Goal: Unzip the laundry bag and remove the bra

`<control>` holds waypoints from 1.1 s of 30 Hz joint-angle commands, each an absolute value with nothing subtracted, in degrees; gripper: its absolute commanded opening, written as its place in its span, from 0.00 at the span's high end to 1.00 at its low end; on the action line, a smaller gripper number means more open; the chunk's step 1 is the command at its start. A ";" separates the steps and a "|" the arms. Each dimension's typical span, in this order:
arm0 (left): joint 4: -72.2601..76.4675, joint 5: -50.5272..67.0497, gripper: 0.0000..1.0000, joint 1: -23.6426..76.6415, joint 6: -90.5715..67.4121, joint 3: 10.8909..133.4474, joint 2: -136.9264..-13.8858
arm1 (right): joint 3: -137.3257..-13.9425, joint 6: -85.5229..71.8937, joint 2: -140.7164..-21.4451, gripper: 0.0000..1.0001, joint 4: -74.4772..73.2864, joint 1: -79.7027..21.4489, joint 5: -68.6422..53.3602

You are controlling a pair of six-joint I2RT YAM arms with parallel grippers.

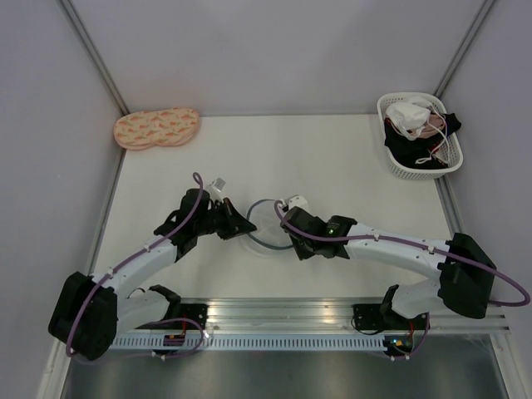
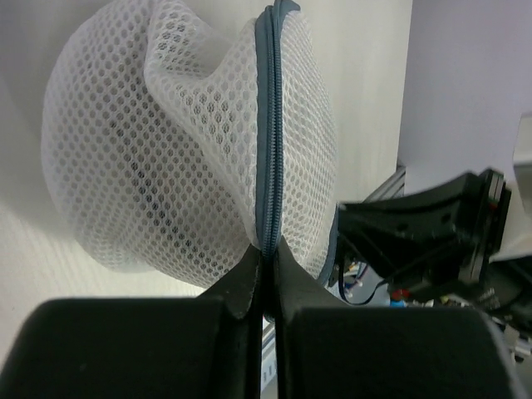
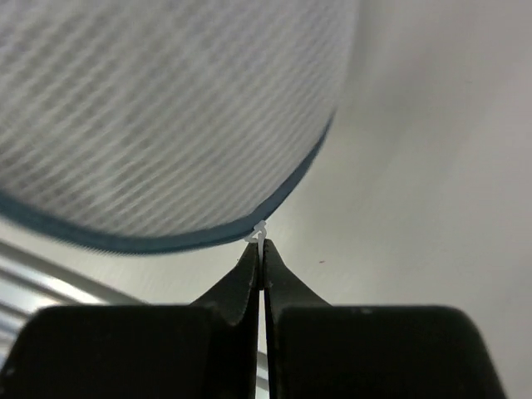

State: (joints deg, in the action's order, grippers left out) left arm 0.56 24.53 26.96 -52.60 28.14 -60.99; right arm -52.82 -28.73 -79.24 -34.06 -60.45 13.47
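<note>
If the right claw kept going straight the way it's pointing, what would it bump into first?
The laundry bag, most likely. The right claw is pinched on a tiny white tab at the bag's blue rim, so rim and mesh lie straight ahead.

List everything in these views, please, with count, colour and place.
laundry bag: one, white mesh with blue-grey zip, table centre, between both tools
zip pull: one, white, at the bag's rim
pad: one, peach patterned, far left corner
basket: one, white lattice, far right corner
garments: at least two, white and black, in the basket
table: one, off-white
left tool: one, black, shut on the bag's zip seam
right tool: one, black, shut on the zip pull
</note>
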 commanded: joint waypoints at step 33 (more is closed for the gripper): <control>-2.11 29.97 0.01 26.81 -66.18 23.73 -45.87 | -51.94 -25.76 -78.74 1.00 -8.35 -58.27 -15.64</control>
